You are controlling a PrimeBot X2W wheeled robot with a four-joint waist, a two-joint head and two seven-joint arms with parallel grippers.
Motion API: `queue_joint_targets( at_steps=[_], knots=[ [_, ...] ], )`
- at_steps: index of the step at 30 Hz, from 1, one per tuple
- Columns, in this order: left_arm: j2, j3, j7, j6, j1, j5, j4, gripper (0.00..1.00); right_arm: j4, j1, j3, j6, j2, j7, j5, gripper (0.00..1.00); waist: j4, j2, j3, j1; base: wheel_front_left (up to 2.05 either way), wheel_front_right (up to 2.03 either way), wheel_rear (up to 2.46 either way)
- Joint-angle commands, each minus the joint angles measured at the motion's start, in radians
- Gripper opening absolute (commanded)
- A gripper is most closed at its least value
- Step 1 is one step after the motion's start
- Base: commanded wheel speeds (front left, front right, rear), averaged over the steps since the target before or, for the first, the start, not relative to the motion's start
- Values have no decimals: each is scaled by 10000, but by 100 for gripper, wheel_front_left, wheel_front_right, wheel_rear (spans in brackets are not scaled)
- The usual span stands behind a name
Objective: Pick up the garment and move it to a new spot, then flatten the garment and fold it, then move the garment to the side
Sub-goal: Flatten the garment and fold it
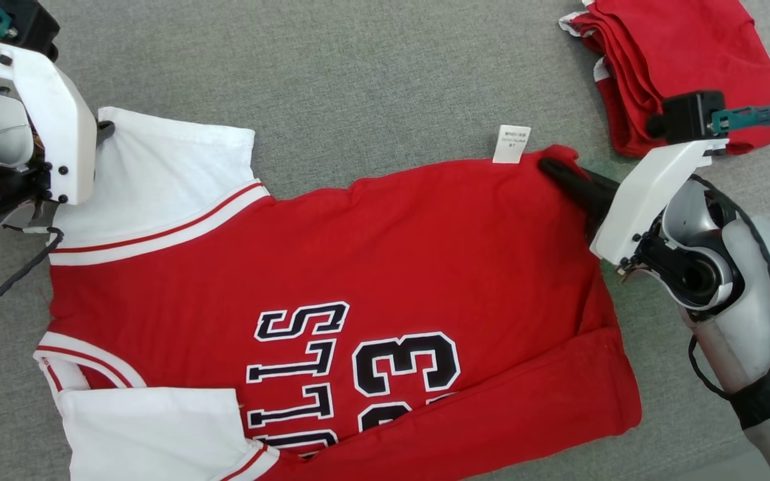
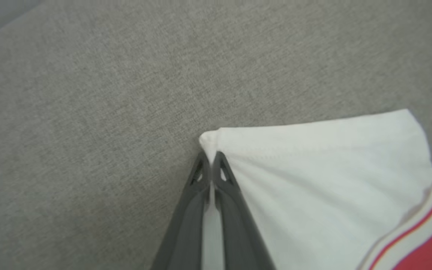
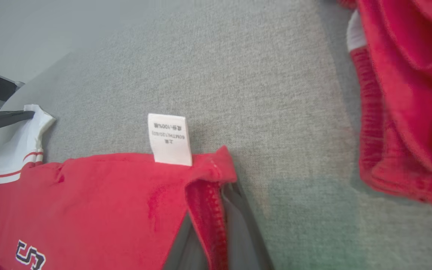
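garment [image 1: 371,254]: soft matt knit cloth, lettering a smoother print. care label [image 1: 511,143]: smooth woven tag. table [image 1: 371,80]: coarse grey woven fabric, matt. left claw [image 2: 209,159], right claw [image 1: 549,166]: dark matt plastic. red pile [image 1: 679,60]: fuzzier cloth.

A grey woven tabletop [image 1: 385,80] spans the head view. A red garment [image 1: 371,254] lies spread flat across the middle and lower part of the frame, print side up, with dark lettering and the number 23 [image 1: 405,374] at lower centre. Its 2 white sleeves [image 1: 164,174] rest at the left, 1 toward the upper left and 1 at the bottom edge. A white label [image 1: 511,143] sticks out from its upper edge onto the grey surface. In the upper right corner, apart from it, sits a pile of red clothes [image 1: 679,60].
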Motion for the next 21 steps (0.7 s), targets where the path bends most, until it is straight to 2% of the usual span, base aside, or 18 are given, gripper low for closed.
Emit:
queue_joint_targets(
  at_steps=[1,7,15,21],
  knots=[
    [75,-118,-198,-7,-86,-33,100,0,15,-184,47,-4,-155,-249,102,0,70,0,-79,0,0,0,0],
    [219,-399,-934,-7,-368,-8,349,0,554,-364,-5,-4,-397,-1354,-132,0,287,0,-397,0,0,0,0],
    [299,-694,-1645,-4,-270,-229,627,0,1453,-438,160,-4,-437,-1884,-301,0,556,0,-829,0,0,0,0],
    [181,-936,-2024,-3,36,-925,293,0,1645,-227,518,-4,-482,-2146,-97,0,724,0,-1465,0,0,0,0]
  ],
)
